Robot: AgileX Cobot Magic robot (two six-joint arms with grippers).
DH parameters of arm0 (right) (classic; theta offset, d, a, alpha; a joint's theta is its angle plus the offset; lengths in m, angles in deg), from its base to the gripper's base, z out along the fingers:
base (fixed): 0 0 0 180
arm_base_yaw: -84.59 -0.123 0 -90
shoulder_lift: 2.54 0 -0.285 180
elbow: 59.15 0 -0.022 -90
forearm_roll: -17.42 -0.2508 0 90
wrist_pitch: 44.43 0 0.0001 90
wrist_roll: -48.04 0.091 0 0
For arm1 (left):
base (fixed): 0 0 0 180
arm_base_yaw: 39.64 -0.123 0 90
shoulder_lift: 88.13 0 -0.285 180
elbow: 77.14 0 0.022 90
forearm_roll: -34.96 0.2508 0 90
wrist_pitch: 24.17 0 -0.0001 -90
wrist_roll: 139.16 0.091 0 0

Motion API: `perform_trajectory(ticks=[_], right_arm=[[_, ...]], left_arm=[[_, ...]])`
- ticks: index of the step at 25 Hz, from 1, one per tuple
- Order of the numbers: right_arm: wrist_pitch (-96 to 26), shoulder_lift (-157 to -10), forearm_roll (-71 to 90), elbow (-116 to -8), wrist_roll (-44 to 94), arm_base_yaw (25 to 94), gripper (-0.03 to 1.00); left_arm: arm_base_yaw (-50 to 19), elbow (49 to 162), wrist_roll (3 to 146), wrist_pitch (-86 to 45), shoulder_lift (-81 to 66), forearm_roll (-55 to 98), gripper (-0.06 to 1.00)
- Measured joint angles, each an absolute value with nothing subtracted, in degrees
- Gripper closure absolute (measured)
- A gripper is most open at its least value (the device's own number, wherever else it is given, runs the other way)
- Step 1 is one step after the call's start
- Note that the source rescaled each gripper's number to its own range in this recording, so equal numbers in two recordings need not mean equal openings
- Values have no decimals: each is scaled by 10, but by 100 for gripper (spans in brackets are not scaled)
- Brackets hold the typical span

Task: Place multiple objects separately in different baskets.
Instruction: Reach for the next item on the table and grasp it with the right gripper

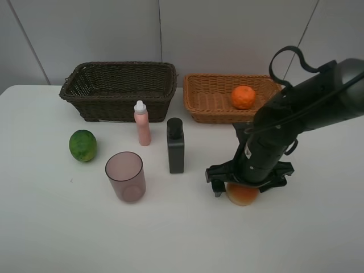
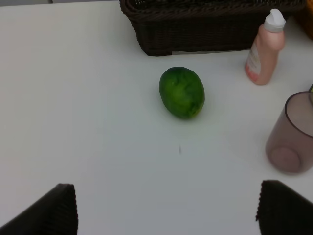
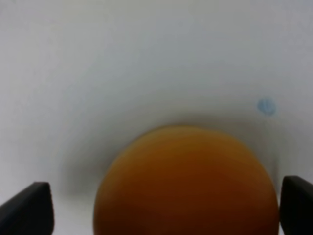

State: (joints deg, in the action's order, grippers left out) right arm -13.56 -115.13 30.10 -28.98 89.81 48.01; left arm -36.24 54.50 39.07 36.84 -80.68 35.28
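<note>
My right gripper (image 1: 243, 185) is open and low over the red-orange peach-like fruit (image 1: 243, 195), a finger on each side of it; the right wrist view shows the fruit (image 3: 186, 181) between the spread fingertips (image 3: 27, 208). The orange (image 1: 243, 97) lies in the light tan basket (image 1: 210, 114). The dark brown basket (image 1: 125, 105) holds nothing I can see. On the table stand the green fruit (image 1: 83, 145), pink bottle (image 1: 142, 124), dark bottle (image 1: 176, 146) and mauve cup (image 1: 125, 176). My left gripper (image 2: 171, 210) is open and empty, short of the green fruit (image 2: 182, 92).
Both baskets stand side by side at the table's back edge against a grey wall. The left wrist view also shows the dark basket (image 2: 205, 29), the pink bottle (image 2: 264, 51) and the cup (image 2: 292, 134). The left arm is outside the exterior high view.
</note>
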Motion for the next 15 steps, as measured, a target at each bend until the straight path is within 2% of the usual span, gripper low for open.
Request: perform_trajectory(ticks=[6, 9, 11, 13, 15], right_arm=[[-136, -1151, 303, -290, 898, 480, -3], [-136, -1151, 303, -290, 898, 480, 2], [-137, -1151, 303, -290, 898, 480, 12], [-137, -1151, 303, -290, 898, 480, 29], [-137, -1151, 303, -290, 898, 480, 53]], left_arm=[[-362, 545, 391, 368, -807, 353, -1], [-362, 545, 391, 368, -807, 353, -1], [-362, 545, 391, 368, -807, 353, -1], [-362, 545, 391, 368, -807, 353, -1], [-362, 545, 391, 368, -807, 353, -1]])
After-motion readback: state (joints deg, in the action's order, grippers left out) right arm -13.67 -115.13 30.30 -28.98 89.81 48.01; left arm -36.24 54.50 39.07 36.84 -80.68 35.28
